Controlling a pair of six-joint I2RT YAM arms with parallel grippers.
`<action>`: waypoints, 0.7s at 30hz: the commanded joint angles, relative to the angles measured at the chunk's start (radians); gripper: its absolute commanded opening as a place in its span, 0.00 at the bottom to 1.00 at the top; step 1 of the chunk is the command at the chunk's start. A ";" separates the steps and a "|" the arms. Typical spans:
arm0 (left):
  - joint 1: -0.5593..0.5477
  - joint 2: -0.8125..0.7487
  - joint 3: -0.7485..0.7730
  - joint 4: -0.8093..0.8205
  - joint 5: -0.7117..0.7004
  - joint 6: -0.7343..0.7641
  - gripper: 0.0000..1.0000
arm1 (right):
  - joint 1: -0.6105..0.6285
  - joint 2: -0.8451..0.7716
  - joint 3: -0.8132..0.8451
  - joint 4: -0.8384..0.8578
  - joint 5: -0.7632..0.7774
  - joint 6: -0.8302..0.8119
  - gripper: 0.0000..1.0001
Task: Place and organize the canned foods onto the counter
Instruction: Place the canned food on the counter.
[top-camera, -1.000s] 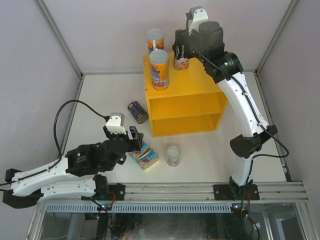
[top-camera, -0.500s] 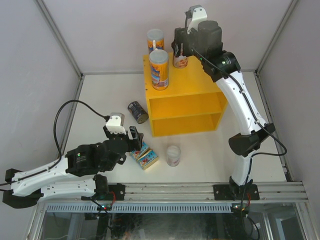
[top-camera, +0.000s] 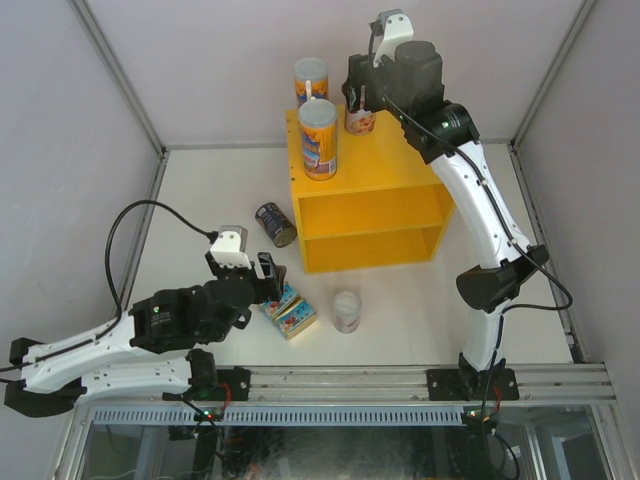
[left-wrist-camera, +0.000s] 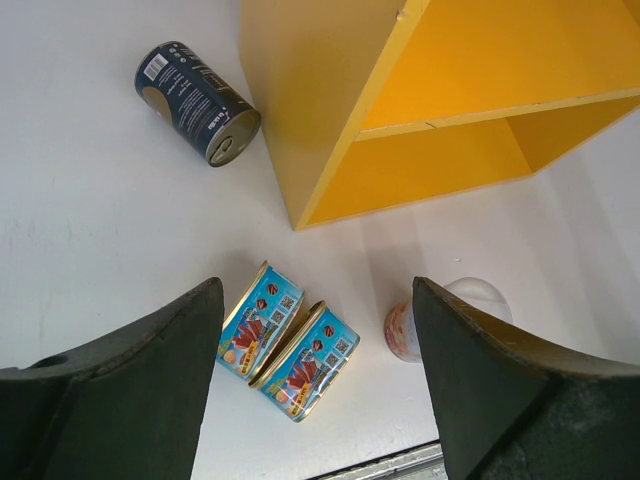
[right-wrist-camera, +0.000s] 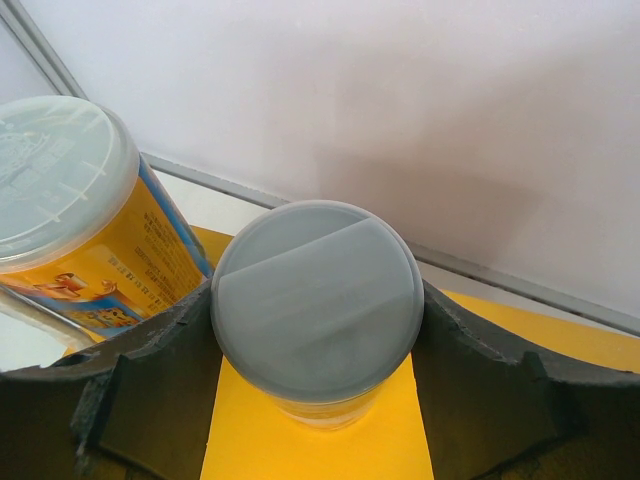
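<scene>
Top external shows the right jaws over the rear of the yellow shelf box (top-camera: 392, 178), pinching a short white-pink tube (top-camera: 361, 122), with two tall orange-blue tubes (top-camera: 318, 140) standing to their left. The left jaws hang spread and empty above the bench (top-camera: 420, 300), high over the flat blue-labelled tins (top-camera: 290, 310). Left wrist looks down between those spread jaws: both tins lie side by side directly beneath. A dark steel can (left-wrist-camera: 197, 102) lies on its side well ahead, and a second short tube (left-wrist-camera: 400, 335) stands by the right-hand jaw. Right wrist shows the held tube's white lid (right-wrist-camera: 318, 295) filling the gap between the jaws. Yellow top shows beneath it, and one tall tube stands just left. Whether its base is seated I cannot tell. This looks like the set-down step. Next: lower until it rests, spread the jaws, and lift straight up clear of the neighbouring tube.
</scene>
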 joint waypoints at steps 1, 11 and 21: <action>-0.003 -0.011 0.032 0.028 -0.033 0.009 0.80 | -0.010 0.025 0.015 -0.038 0.011 0.020 0.37; -0.003 -0.010 0.031 0.032 -0.023 0.015 0.80 | -0.009 0.026 0.015 -0.042 0.020 0.020 0.40; -0.003 -0.014 0.031 0.032 -0.020 0.012 0.80 | -0.002 0.014 0.015 -0.053 0.028 0.027 0.65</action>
